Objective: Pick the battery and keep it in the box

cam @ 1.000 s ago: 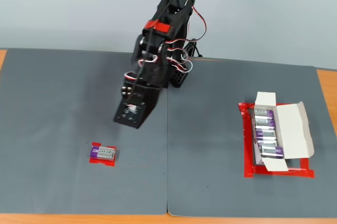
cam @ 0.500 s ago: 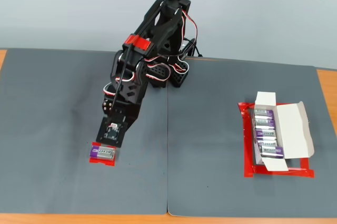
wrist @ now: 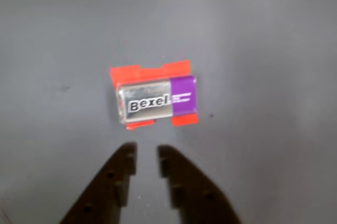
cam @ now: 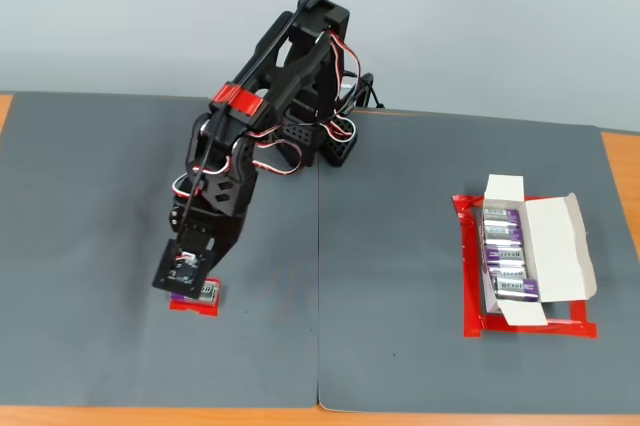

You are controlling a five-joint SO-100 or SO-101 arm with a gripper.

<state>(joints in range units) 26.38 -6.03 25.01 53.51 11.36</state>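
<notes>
The battery (wrist: 157, 102), a silver-and-purple pack with "Bexel" lettering, lies flat on a red tape patch (wrist: 150, 71) on the grey mat. In the wrist view my gripper (wrist: 147, 153) sits just below it, its two dark fingers a narrow gap apart with nothing between them, not touching the pack. In the fixed view my gripper (cam: 182, 282) hangs over the battery (cam: 207, 292) and hides its left part. Far to the right stands the white box (cam: 560, 246), flaps open, with several similar packs (cam: 506, 251) inside.
A red tape frame (cam: 470, 276) surrounds the box. The arm's base (cam: 330, 141) stands at the back middle of the grey mat. A seam (cam: 319, 286) runs down the mat's middle. The wooden table edge (cam: 300, 418) shows along the front.
The arm has swung left and lowered, from mid-mat to directly over the battery, which it now partly covers in the fixed view. Battery and box have not moved.
</notes>
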